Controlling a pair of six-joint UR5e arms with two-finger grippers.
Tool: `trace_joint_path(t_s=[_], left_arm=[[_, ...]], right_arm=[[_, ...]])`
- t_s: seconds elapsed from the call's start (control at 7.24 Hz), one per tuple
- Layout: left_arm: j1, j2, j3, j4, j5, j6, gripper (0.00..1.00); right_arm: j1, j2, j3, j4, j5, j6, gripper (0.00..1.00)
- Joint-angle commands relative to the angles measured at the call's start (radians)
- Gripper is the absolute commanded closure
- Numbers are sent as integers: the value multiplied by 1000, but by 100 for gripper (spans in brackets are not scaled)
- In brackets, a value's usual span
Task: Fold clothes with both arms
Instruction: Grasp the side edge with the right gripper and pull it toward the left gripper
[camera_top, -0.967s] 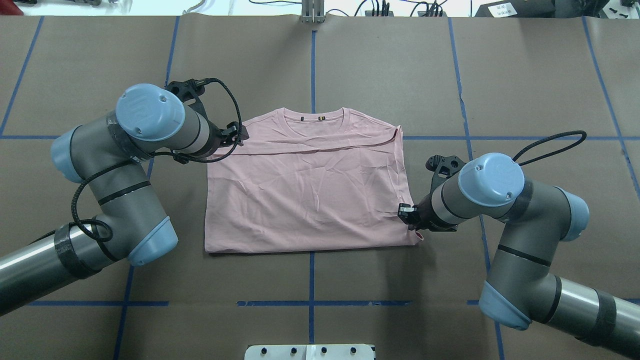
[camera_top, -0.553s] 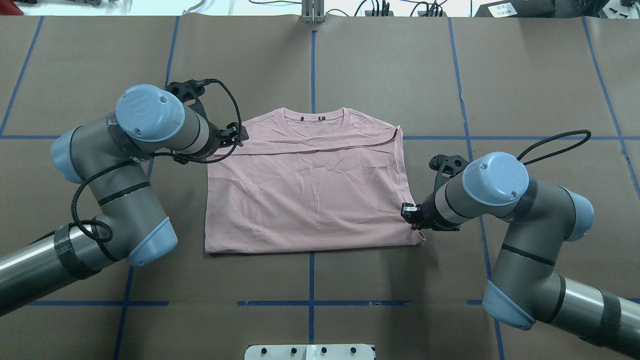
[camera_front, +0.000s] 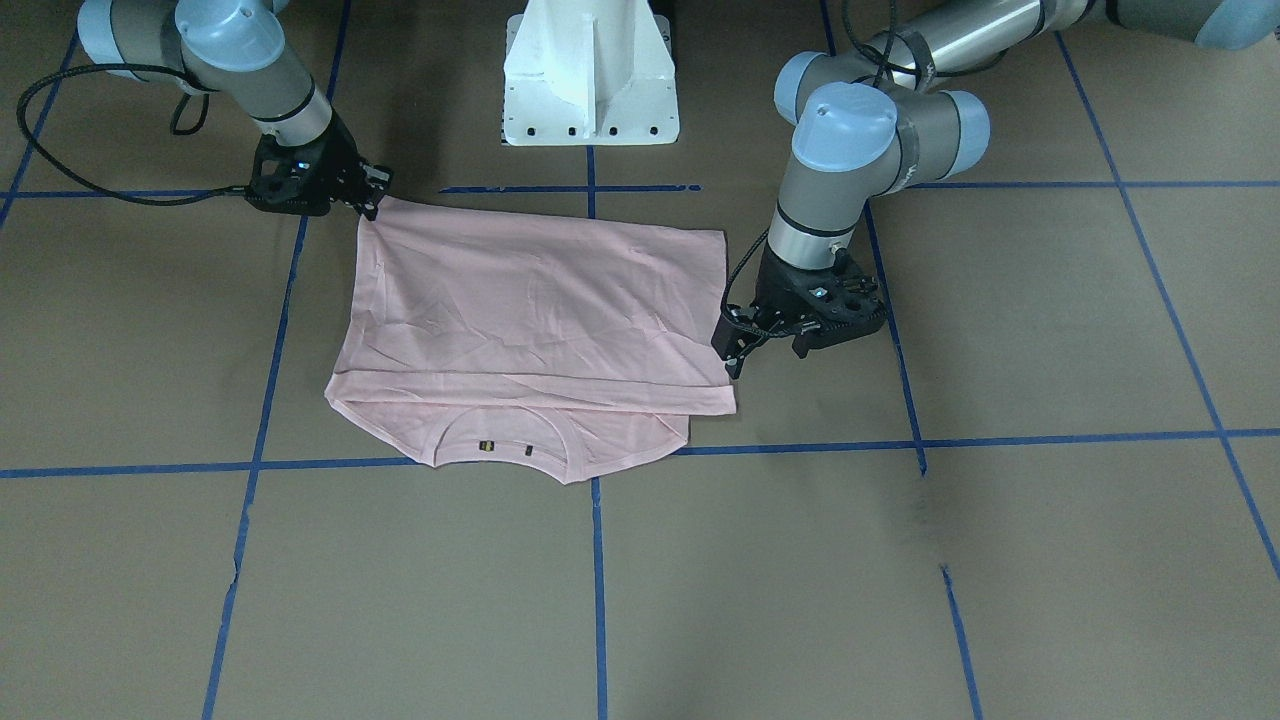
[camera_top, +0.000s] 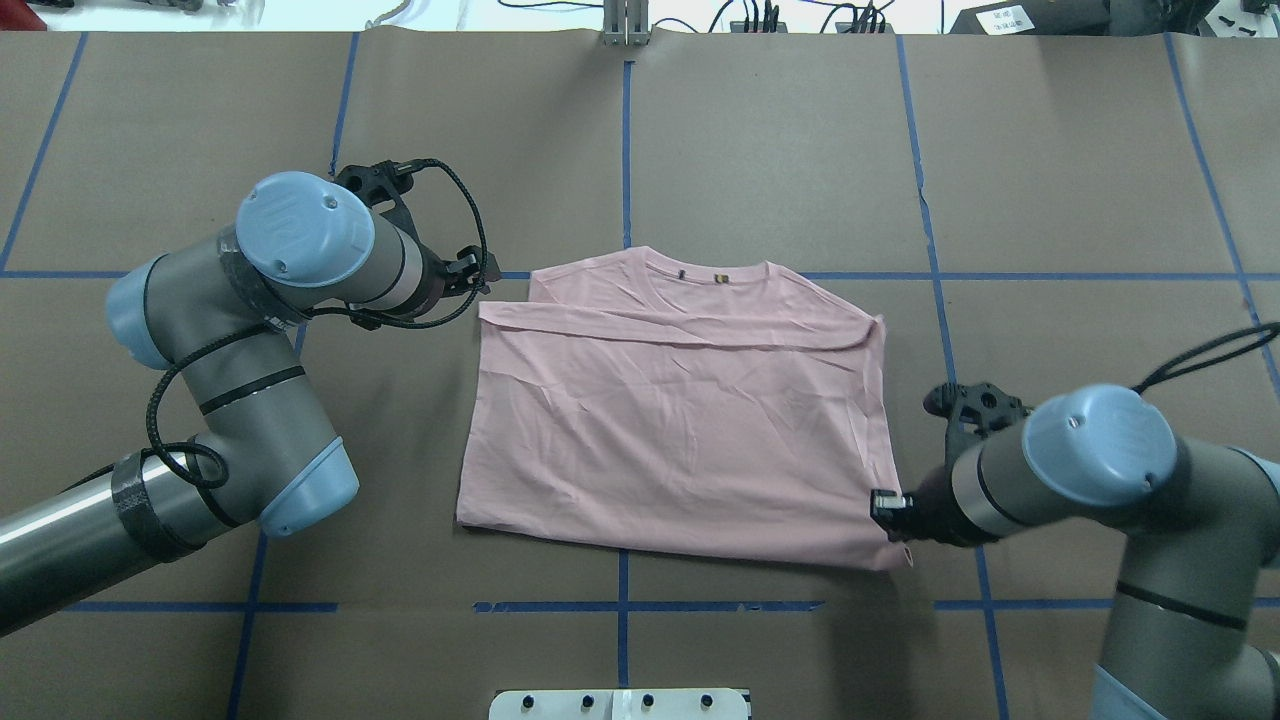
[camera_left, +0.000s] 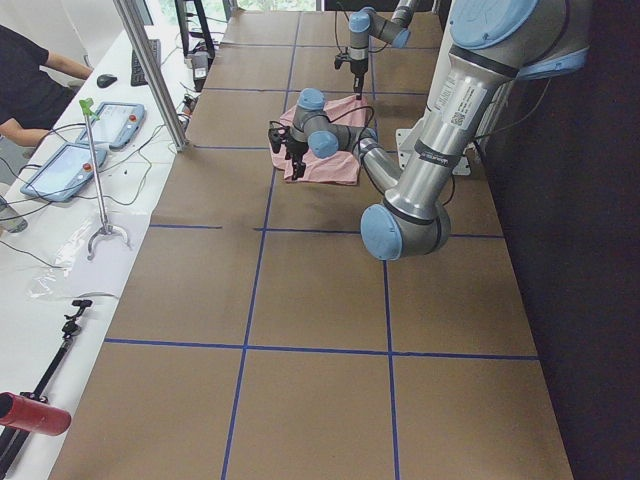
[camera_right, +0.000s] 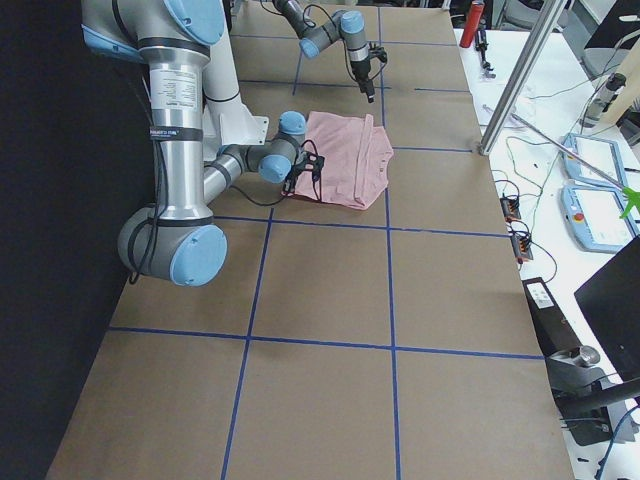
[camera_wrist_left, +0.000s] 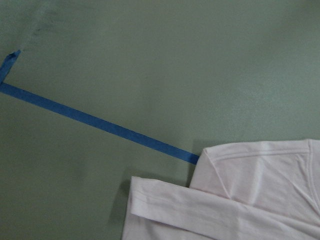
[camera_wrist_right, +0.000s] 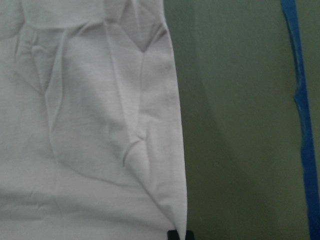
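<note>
The pale pink T-shirt (camera_top: 680, 440) lies flat on the brown table, plain side up, sleeves folded in and collar (camera_top: 705, 272) on the far side. My right gripper (camera_top: 888, 510) is shut on the hem corner nearest the robot's right. That pinch also shows in the front view (camera_front: 372, 198). In the right wrist view a black fingertip (camera_wrist_right: 178, 235) sits at the cloth's corner. My left gripper (camera_top: 480, 277) hovers open just off the shirt's far left corner, apart from the cloth. The left wrist view shows that folded corner (camera_wrist_left: 150, 200) with no finger on it.
Blue tape lines (camera_top: 624, 140) grid the table. The white pedestal base (camera_front: 590, 80) stands at the robot's edge. Beyond the far edge, a side bench holds tablets (camera_left: 60, 170), cables and a metal post (camera_left: 150, 70), with a person's arm (camera_left: 30, 90) there.
My right gripper dragged its hem corner rightward and toward the robot, and the whole shirt slid with it. My left gripper stayed put, and the shirt's corner slid out from it.
</note>
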Motion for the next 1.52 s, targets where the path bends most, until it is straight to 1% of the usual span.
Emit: trace_joint_path(t_s=[0.0, 0.14, 0.28, 0.41, 0.69, 0.83, 0.97, 1.11, 1.38], left_arm=[[8, -1, -9, 0, 9, -1, 0], [11, 2, -29, 5, 12, -1, 0], [22, 5, -61, 11, 8, -1, 0], [61, 9, -95, 17, 8, -44, 0], [184, 39, -125, 32, 14, -285, 0], [244, 47, -135, 88, 44, -411, 0], [305, 47, -161, 150, 80, -470, 0], [336, 47, -161, 155, 86, -533, 0], [362, 45, -161, 178, 86, -561, 0]], right_arm=[[-145, -86, 82, 6, 31, 84, 100], [-180, -81, 87, 11, 28, 139, 56], [-193, -78, 108, 11, 18, 170, 1], [-173, -75, 128, 13, 15, 216, 0], [-78, -65, 122, 14, 4, 191, 0], [-38, -22, 118, 14, 8, 171, 0], [-15, 13, 116, 13, 13, 164, 0], [-4, 30, 116, 14, 15, 164, 0], [5, 40, 116, 14, 15, 164, 0]])
